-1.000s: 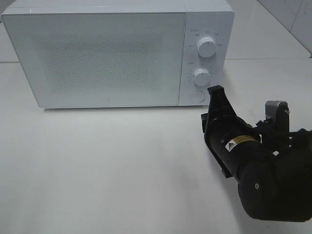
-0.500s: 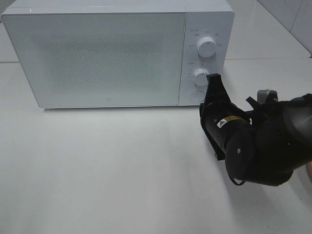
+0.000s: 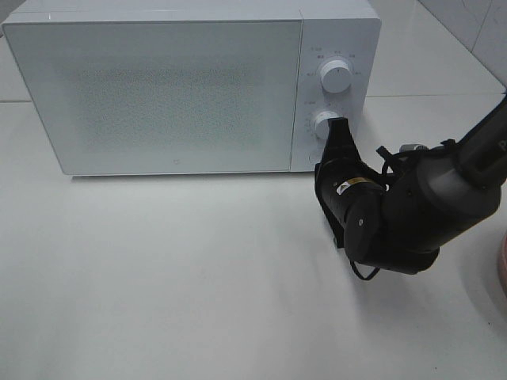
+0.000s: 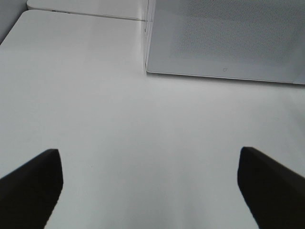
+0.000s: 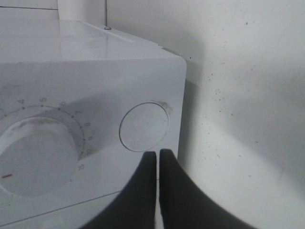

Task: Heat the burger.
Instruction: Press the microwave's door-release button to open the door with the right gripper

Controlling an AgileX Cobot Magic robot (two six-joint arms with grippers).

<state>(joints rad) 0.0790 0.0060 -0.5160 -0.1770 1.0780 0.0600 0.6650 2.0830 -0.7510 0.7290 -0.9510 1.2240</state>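
White microwave (image 3: 182, 87) stands on a white table (image 3: 158, 285), door (image 3: 158, 95) shut. The door panel is pale with a fine speckled pattern and a small mark low at its middle.

Control strip to the right of the door: upper knob (image 3: 336, 77) in full view, lower knob (image 3: 322, 121) directly beneath it, partly covered. Right wrist view: the lower knob (image 5: 35, 157) has printed numerals around its dial and a short red mark on its face. Next to it is a round flat button (image 5: 143, 126), close to the microwave's corner.

Table surface in front of the microwave is plain white.

Pink plate (image 3: 502, 273): only a sliver of rim shows, on the table well to the right of the microwave and nearer the front.

Pale tiles (image 3: 475, 32) behind and to the right of the microwave.
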